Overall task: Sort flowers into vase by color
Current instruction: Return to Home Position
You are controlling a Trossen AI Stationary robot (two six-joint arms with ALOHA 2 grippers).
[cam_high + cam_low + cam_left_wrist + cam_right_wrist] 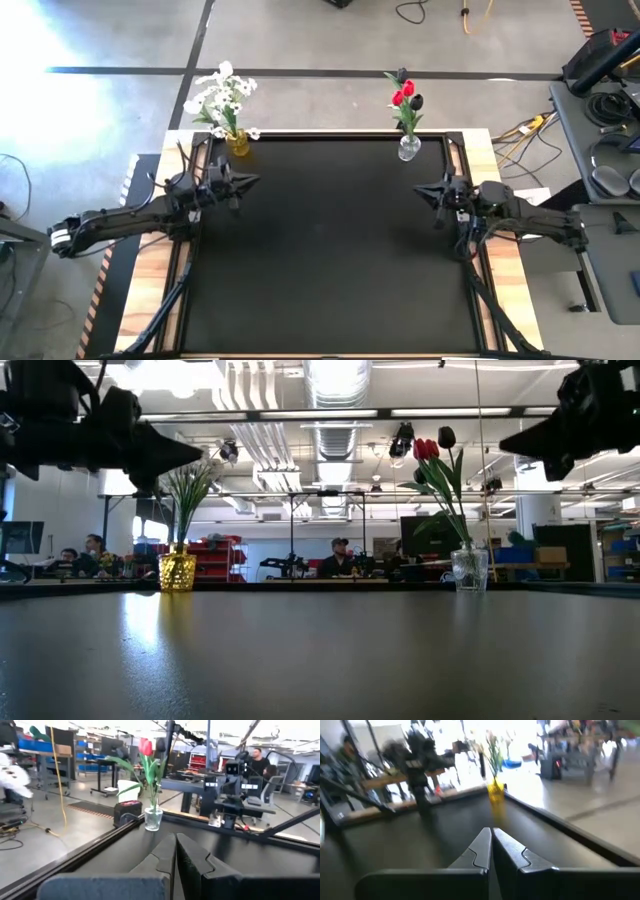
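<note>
In the high view, the white flowers are standing in the yellow vase at the upper left of the black desk. The red and dark tulips are standing in the transparent vase at the upper right. No stems are lying on the desk, so the sorting looks finished and the arms appear to be heading for rest. The left gripper is hanging at centre left and the right gripper at centre right, each below its vase in the frame and apart from it. The next move likely calls for drawing both arms back without brushing the stems. Grey floor with dark lines and cables is lying beyond the desk.

In the low view, both vases are sitting at the far edge, with people sitting behind under ceiling ducts.

In the left wrist view, the fingers are pressing together on nothing and pointing toward the transparent vase. The right wrist view is showing the same, with the fingers pointing toward the yellow vase.
</note>
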